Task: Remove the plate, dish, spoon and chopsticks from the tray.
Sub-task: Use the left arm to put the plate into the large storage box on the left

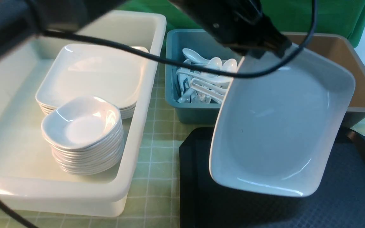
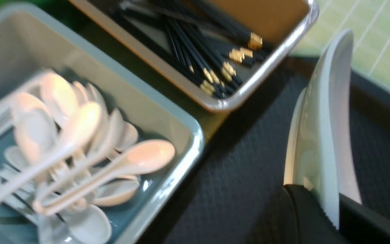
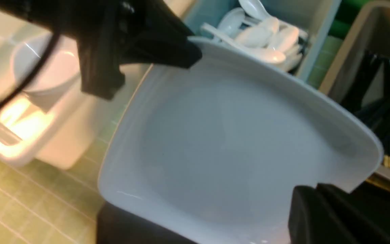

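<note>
- No text, label, brand, number or sign can be read in any view.
- The gold bands (image 2: 235,56) on the chopsticks (image 2: 188,51) in the brown bin (image 2: 283,27) are too blurred to show any marking.

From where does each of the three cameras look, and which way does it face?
Front: between the arms, facing forward at the tilted plate over the tray; the left hand shows.
Left wrist: on the left arm, looking along the plate's rim toward the spoon bin; left fingers show.
Right wrist: on the right arm, facing the plate's hollow; right fingers and the left hand show.
Shared: all see the plate.
</note>
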{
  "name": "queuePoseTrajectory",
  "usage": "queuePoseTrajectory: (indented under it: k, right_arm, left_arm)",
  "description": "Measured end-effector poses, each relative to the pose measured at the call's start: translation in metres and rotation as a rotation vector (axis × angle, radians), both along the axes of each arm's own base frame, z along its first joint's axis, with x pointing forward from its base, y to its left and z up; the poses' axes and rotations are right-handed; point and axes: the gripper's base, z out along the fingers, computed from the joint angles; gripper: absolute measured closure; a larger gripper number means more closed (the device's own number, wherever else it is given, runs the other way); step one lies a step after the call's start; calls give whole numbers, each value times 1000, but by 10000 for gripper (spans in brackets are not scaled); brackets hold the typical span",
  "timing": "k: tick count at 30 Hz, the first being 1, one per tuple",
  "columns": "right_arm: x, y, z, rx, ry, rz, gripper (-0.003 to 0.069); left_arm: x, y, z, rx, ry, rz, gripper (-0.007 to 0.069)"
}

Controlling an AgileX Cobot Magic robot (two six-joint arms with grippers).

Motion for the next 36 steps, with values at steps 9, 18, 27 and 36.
queuePoseTrajectory:
  k: [9,18,27,36]
  right_arm:
    - [9,21,10,92,-54,182,652]
    - [53,88,23,51,-45,401,652]
    - [82,163,14,-32,-25,503,652]
    - [97,194,-7,-33,20,528,652]
  left_arm:
    - [30,101,51,-125,-75,280,619]
    - [58,271,70,-431,-29,687,619]
    - [74,364,-18,-617,64,1041,617]
    - [74,362,-126,-787,149,1269,614]
